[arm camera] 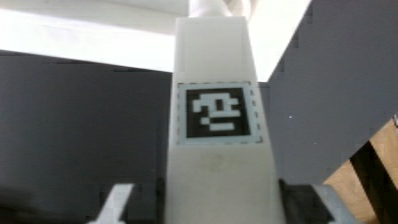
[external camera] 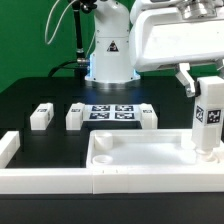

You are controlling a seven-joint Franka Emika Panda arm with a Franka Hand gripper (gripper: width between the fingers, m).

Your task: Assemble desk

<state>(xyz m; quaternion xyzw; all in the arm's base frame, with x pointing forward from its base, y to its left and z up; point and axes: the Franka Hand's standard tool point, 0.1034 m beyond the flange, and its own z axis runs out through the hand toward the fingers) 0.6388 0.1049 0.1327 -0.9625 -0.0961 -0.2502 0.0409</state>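
Nearest the exterior camera, the white border wall (external camera: 45, 182) ran along the front of the black surface (external camera: 22, 98). Just behind it lay the desk panel (external camera: 140, 152), flat and rim up. No leg showed at its corners on the exterior view's left.

At the panel's corner on the exterior view's right stood the upright leg (external camera: 208, 115), its tag turned toward the camera and its lower end down at the rim. Whether that end was touching the panel, or had begun to seat in it, could not be told from either view. The fingers (arm camera: 118, 204) were closed on this leg. In the wrist view one lay against each side of it, and the leg's tag filled the middle of the picture.

Farther back, three loose legs (external camera: 76, 117) lay on the surface, well apart from the panel. Two were toward the exterior view's left and one toward its right, with the marker board (external camera: 112, 112) between them. Beyond these rose the arm's base (external camera: 108, 55).

By my judgement the job was at an early stage. The first of four legs was being set at its corner and was not shown to be fixed. The other three were yet to be fetched and fitted.
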